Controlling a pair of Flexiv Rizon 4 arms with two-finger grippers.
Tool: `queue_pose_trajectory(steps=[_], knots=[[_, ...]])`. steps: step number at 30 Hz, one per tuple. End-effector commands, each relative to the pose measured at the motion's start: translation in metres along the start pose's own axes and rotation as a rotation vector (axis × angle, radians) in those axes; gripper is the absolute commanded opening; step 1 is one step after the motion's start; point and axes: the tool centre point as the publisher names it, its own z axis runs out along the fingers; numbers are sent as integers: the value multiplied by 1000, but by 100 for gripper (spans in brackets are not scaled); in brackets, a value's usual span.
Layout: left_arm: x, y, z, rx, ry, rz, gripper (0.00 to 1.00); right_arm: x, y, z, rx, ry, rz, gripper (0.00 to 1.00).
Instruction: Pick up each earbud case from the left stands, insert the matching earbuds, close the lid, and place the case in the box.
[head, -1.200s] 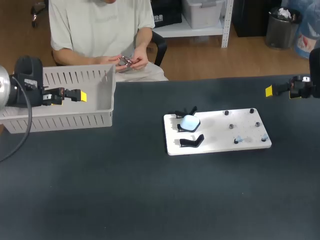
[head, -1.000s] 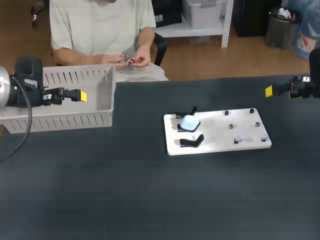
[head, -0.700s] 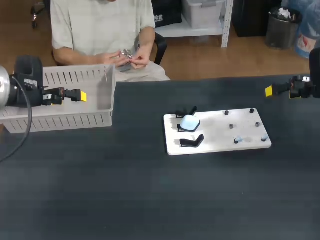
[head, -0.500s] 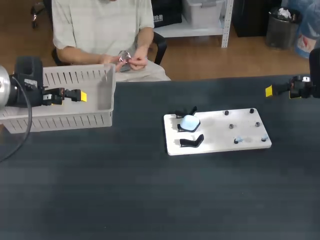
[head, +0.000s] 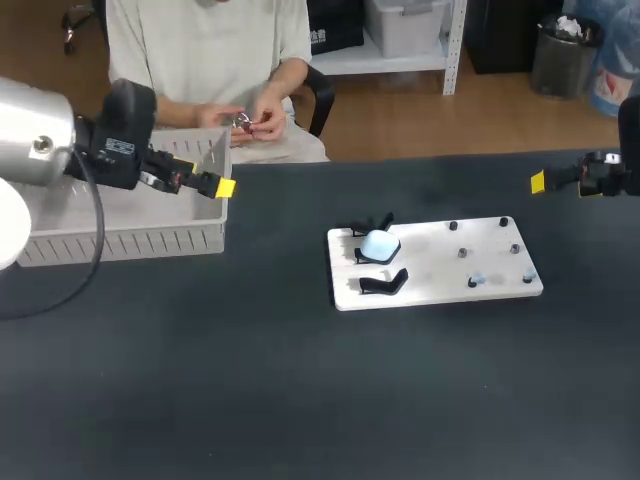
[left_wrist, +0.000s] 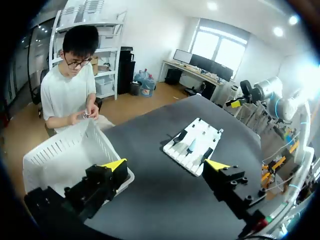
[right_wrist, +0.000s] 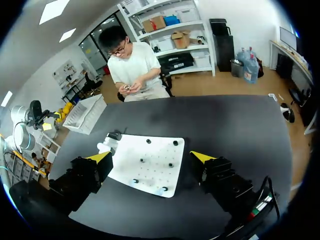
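Hovering wide open, empty: left gripper (left_wrist: 165, 165) at box (head: 120, 240) corner; right gripper (right_wrist: 151, 156) over the table's right end.

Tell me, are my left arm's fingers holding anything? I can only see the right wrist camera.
Observer: No. In the left wrist view the left gripper has its fingers wide apart, with nothing between them.
Operator: Okay! My own finger hides one of the stands. Which one has the case?
Observer: The head view shows the pale blue case on the middle stand. The front black stand, just before it, is bare.
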Motion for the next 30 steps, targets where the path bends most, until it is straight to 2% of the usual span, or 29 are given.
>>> queue_pose_trajectory(steps=[1,9,15,19,24,30], knots=[[-7,-11,23,126,-34,400,100,0,-1,0,-4,2,-1,100],[-10,-37,56,264,-43,615,100,0,-1,0,-4,2,-1,100],[-9,-47,77,397,-43,649,100,0,-1,0,-4,2,-1,100],[1,-53,101,486,-58,681,100,0,-1,0,-4,2,-1,100],[10,-63,129,522,-54,654,100,0,-1,0,-4,2,-1,100],[19,-69,159,517,-52,638,100,0,-1,0,-4,2,-1,100]])
